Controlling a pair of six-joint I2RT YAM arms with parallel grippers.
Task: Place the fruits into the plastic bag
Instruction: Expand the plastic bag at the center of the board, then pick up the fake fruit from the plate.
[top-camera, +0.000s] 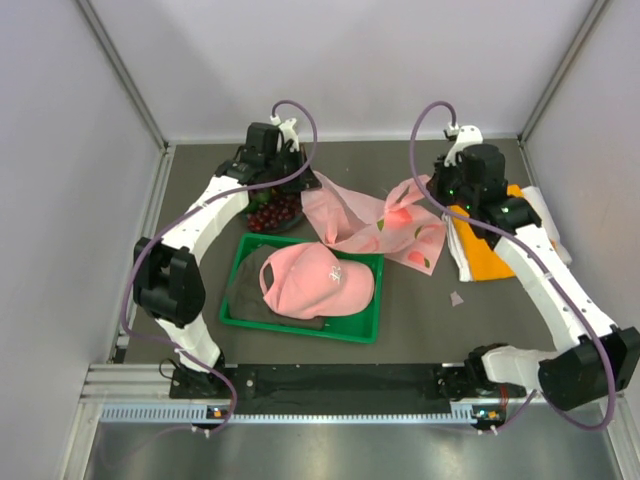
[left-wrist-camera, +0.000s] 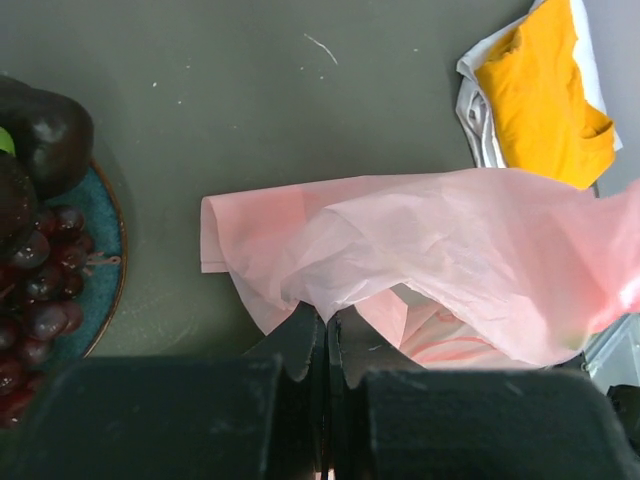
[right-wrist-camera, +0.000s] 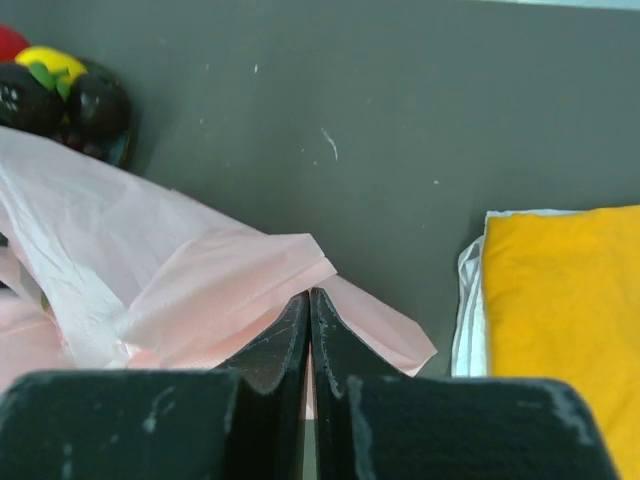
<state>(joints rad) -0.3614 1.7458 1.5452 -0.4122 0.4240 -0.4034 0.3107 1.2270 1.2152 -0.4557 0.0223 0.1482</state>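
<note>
The left gripper (left-wrist-camera: 326, 325) and right gripper (right-wrist-camera: 309, 305) are both closed, pinching the pink plastic bag (top-camera: 352, 215) at its 10 and 2 o'clock edges. The fruits (top-camera: 272, 212) sit at the bag's 9 o'clock on a dark grey table (top-camera: 420, 310) between white walls (top-camera: 350, 60).

White arms (top-camera: 205, 220) with black joints, looping purple cables (top-camera: 290, 102).
</note>
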